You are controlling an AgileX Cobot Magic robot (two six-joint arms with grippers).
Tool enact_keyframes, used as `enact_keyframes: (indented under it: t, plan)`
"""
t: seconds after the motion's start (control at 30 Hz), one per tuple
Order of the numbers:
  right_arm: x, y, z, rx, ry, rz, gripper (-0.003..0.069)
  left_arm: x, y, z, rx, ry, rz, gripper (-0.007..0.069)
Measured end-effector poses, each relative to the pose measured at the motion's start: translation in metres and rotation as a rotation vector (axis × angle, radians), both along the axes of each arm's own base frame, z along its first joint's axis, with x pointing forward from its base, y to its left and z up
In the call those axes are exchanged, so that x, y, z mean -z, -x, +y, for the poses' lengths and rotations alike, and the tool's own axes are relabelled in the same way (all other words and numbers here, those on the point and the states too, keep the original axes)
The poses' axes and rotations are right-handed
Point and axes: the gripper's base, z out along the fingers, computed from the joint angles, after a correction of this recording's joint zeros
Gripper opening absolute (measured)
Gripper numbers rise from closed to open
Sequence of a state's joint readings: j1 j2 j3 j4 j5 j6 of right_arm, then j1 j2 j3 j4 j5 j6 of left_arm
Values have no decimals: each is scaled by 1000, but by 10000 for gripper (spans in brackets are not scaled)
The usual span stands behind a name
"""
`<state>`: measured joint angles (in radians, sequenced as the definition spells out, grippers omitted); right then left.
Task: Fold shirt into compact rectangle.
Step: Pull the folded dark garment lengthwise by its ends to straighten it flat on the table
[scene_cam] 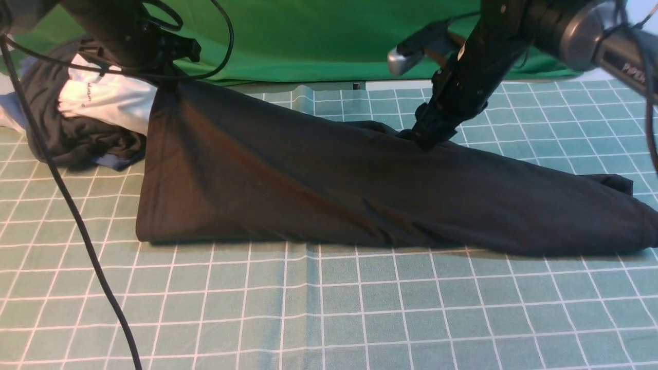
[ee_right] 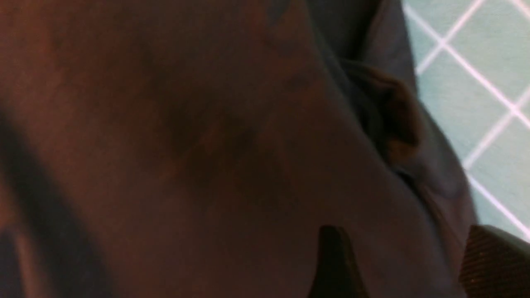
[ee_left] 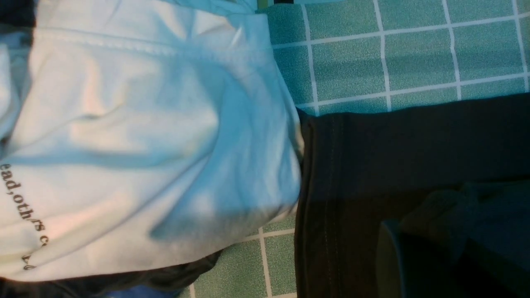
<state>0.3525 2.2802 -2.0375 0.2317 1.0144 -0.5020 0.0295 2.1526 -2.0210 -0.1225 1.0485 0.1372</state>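
The black shirt (scene_cam: 318, 190) stretches across the checked table. Its left end is raised off the surface and its right end trails down to the table at the right edge. My left gripper (scene_cam: 167, 77) is shut on the raised far-left corner, and the stitched hem (ee_left: 327, 174) runs beside its dark finger (ee_left: 389, 256). My right gripper (scene_cam: 429, 136) is part open at the shirt's far edge near the middle. In the right wrist view, cloth bulges between its two fingers (ee_right: 335, 265). The upper edge slopes down from the left grip to the right gripper. The print and neck label are hidden.
A pile of a white garment (scene_cam: 110, 97) and a dark grey one (scene_cam: 72, 139) lies at the far left, touching the shirt's raised end. A bright green backdrop (scene_cam: 318, 36) hangs behind. A black cable (scene_cam: 77, 221) crosses the left side of the teal grid cloth (scene_cam: 329, 308).
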Motion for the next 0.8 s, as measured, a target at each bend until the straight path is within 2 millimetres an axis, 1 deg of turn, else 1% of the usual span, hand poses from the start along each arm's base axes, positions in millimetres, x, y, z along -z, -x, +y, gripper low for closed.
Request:
enact_keyframes:
  t: [0.13,0.27,0.37,0.43,0.5,0.53,0.57,0.6,0.67,0.73,0.8]
  plan:
    - [6,-3,2,-9,-8,-16,402,0,0,0,1,3,0,13]
    - [16,-6,6,-36,-35,-12,402,0,0,-1,1,10,0,13]
    - [28,-9,7,-38,-35,-7,398,0,0,-1,1,11,0,13]
    - [35,-10,8,-41,-32,-4,380,0,0,-1,1,12,-1,13]
    - [40,-12,8,-46,-29,-6,336,0,0,-1,1,13,-1,13]
    - [41,-12,8,-45,-30,-9,283,0,0,-1,1,13,-1,13]
    - [42,-13,8,-45,-30,-11,249,0,0,-1,1,13,-1,13]
    - [42,-13,9,-44,-32,-16,151,0,0,-1,1,13,-2,13]
    - [42,-14,9,-44,-32,-19,73,0,0,-1,0,13,-3,13]
    - [41,-14,9,-45,-33,-23,20,0,-1,-1,-5,16,-8,13]
    - [37,-14,8,-47,-29,-33,9,-2,-1,-1,-26,28,-15,13]
